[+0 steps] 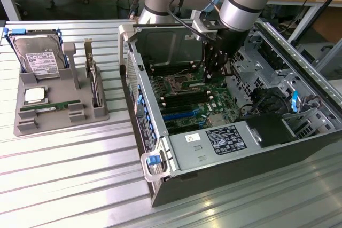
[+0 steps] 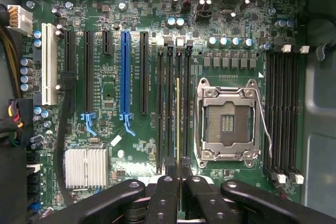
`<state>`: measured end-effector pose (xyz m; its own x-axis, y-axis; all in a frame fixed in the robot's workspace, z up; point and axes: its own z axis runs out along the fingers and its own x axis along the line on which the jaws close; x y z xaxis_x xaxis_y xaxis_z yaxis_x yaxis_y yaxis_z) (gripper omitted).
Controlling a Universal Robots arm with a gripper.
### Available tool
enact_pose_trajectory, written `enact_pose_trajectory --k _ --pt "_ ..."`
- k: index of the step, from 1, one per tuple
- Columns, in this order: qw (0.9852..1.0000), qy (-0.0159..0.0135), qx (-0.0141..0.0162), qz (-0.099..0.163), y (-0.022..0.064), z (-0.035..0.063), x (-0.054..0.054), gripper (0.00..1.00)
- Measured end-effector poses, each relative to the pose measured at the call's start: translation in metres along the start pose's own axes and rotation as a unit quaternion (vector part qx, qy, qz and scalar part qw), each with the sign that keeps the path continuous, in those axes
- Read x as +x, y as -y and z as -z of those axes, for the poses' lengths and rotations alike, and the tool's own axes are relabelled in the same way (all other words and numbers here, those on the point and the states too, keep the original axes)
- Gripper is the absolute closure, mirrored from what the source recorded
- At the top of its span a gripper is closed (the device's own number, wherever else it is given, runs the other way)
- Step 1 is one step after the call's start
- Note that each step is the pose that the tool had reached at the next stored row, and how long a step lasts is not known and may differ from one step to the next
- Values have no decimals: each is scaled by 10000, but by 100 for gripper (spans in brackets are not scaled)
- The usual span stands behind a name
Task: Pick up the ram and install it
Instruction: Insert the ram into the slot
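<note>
- The gripper (image 1: 212,73) is seen lowered into the open case (image 1: 160,185), above the board (image 1: 192,100) and just beside the socket (image 1: 178,83).
- In the wrist view the gripper (image 2: 178,179) is closed almost fully, and the ram (image 2: 178,129) is pinched edge-on between its black fingers (image 2: 164,198).
- The ram is seen there as a thin yellowish line running along the slots (image 2: 168,108) next to the socket (image 2: 227,119), over the slot second from it.
- Whether the ram is seated in a slot or held just above it cannot be told.
- A further bank of slots (image 2: 281,114) is seen on the far side of the socket from the ram.
- A grey tray (image 1: 59,105) lies well apart from the case, toward the exterior view's left; a hard drive (image 1: 37,57), a silver chip (image 1: 35,95), a green stick (image 1: 51,108) and an upright card (image 1: 95,84) are held in it.
</note>
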<state>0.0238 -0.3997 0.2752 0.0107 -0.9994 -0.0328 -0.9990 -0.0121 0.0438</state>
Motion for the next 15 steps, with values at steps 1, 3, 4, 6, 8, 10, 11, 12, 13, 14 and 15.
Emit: enact_pose_trajectory --k 1,3,4,6,8,10,11,12,13,14,15 --pt "10000 0 0 0 0 -4 0 87" --pt "10000 0 0 0 1 -14 0 87" --pt "10000 0 0 0 1 -20 1 87" --pt "10000 0 0 0 1 -28 1 87" --pt "10000 0 0 0 2 -38 1 87" --pt "10000 0 0 0 2 -43 1 87" --pt "10000 0 0 0 2 -49 2 87" --pt "10000 0 0 0 2 -52 2 87" --pt "10000 0 0 0 2 -55 2 87" --pt "10000 0 0 0 3 -62 2 87" --pt "10000 0 0 0 3 -70 2 87"
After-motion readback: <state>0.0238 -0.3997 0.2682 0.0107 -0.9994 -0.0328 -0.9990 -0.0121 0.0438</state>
